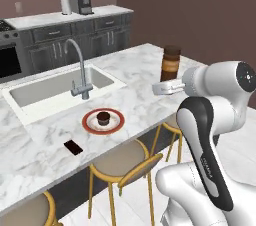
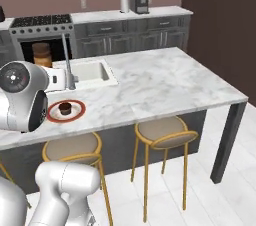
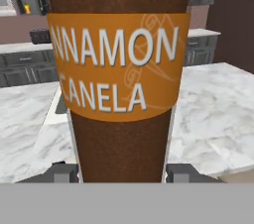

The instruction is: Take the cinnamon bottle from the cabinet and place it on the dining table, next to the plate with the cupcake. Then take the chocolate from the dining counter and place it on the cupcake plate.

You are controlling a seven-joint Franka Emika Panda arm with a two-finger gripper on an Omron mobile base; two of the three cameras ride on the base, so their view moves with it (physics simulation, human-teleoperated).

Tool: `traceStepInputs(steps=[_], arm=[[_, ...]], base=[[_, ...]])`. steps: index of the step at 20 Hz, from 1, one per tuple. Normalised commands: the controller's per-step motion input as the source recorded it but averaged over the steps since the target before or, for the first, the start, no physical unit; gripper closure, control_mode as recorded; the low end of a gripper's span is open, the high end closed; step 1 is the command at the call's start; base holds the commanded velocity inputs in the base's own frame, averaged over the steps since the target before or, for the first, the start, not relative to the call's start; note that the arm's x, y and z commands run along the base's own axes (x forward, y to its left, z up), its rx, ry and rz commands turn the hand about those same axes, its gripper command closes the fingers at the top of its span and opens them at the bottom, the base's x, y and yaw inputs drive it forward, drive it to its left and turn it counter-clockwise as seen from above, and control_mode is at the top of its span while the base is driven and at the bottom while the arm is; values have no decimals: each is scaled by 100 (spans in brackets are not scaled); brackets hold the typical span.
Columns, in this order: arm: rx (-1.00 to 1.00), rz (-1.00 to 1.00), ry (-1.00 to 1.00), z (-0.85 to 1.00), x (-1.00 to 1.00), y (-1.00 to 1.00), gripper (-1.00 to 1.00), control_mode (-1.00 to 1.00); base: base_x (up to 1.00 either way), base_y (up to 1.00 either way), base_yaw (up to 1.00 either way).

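My gripper (image 1: 165,88) is shut on the cinnamon bottle (image 1: 171,63), a brown upright bottle with an orange label. It hangs over the right part of the marble dining counter (image 1: 135,77). In the hand view the cinnamon bottle (image 3: 119,69) stands between both fingertips (image 3: 62,173). The red-rimmed plate (image 1: 89,123) with the cupcake (image 1: 103,117) lies near the counter's front edge, left of and below the bottle in the left base view. A dark chocolate bar (image 1: 73,147) lies on the counter left of the plate. From the right base view, the bottle (image 2: 42,54) is above and left of the plate (image 2: 52,115) and cupcake (image 2: 65,108).
A sink (image 1: 55,87) with a tall faucet (image 1: 80,70) is set into the counter behind the plate. Yellow-framed stools (image 1: 122,162) stand under the front edge. A stove (image 2: 37,22), a coffee machine (image 1: 81,3) and a paper towel roll (image 1: 65,5) line the back wall.
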Motion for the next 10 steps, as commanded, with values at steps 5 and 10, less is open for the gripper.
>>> traceStepInputs(steps=[5, 10], arm=[[0, 0, 0, 0, 0, 0, 100, 100], [0, 0, 0, 0, 0, 0, 100, 100]], base=[[36, -34, 39], [35, -29, 44]])
